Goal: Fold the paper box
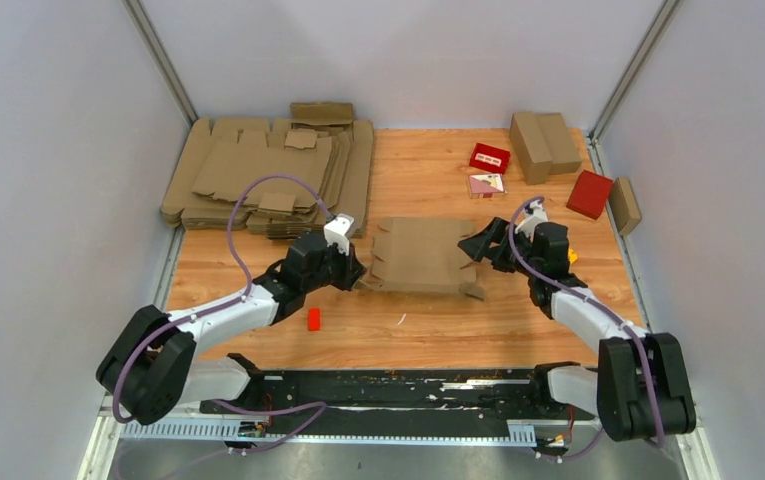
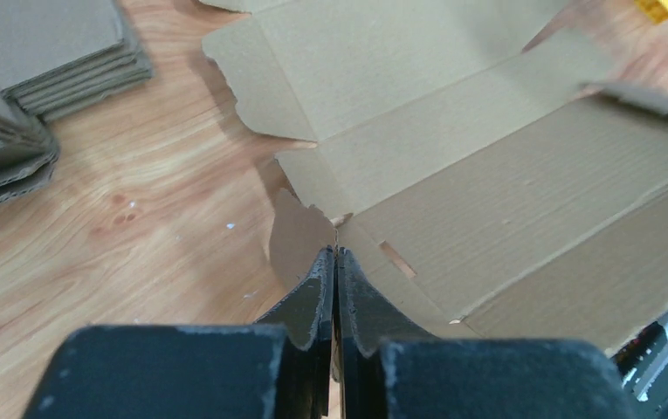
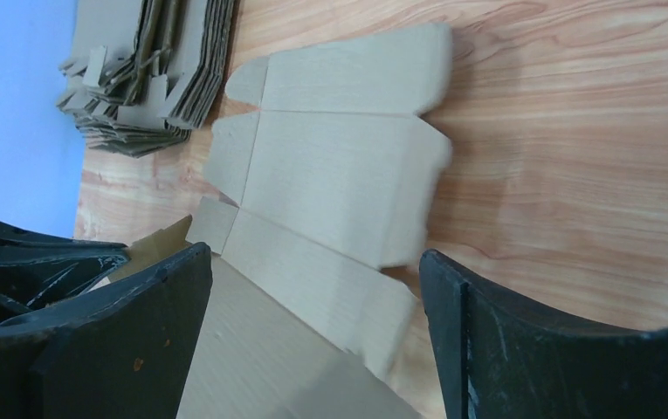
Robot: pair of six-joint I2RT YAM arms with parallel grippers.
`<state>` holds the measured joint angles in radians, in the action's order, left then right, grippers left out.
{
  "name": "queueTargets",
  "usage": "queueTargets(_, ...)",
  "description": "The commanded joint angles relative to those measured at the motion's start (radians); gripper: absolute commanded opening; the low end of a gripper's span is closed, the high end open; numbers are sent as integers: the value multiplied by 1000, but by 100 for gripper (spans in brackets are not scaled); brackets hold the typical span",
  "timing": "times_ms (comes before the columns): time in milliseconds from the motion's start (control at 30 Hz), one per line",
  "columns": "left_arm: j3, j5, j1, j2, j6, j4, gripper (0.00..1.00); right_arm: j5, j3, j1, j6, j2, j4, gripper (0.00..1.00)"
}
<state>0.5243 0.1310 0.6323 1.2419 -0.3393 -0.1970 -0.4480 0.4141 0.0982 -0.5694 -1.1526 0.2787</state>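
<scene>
Paper box (image 1: pixel 423 255) lies unfolded, mostly flat, at centre of worktop (image 1: pixel 438 335). Left jaws closed, tips at its left edge (pinching a tab? cannot tell). Right jaws wide open, straddling its right edge.

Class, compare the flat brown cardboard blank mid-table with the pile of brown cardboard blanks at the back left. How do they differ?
The flat brown cardboard blank is one sheet, alone; the pile of brown cardboard blanks is many sheets stacked untidily. The blank lies between the left tool and the right tool; the pile lies beyond both. Both are brown die-cut card with flaps.
</scene>
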Motion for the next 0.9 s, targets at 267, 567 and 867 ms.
queueTargets(267, -47, 96, -2, -53, 20, -172, 13, 11, 139, 63, 68, -154, -81, 87)
queueTargets(567, -56, 76, -3, -78, 34, -163, 4, 165, 175, 82, 116, -104, -209, 87)
queueTargets(867, -77, 184, -4, -162, 81, -226, 0, 156, 228, 174, 200, -124, -242, 90)
